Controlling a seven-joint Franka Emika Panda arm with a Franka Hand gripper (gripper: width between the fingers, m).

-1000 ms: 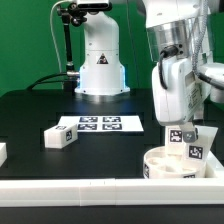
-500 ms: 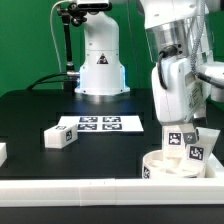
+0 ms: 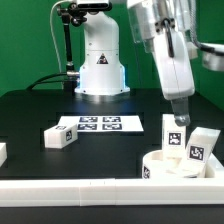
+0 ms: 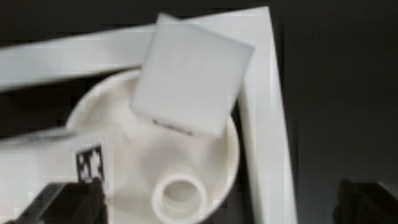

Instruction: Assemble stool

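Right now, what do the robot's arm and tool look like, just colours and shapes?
The arm is smooth, rounded, glossy white with grey at the joints. Its base is a white dome with a black triangle mark and blue light glowing below. The tool has a pale grey body ending in dark fingers.

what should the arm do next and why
Probably lift clear and head for the loose leg on the table. The gripper looks open above the seat, two legs stand in it, and an empty socket shows.
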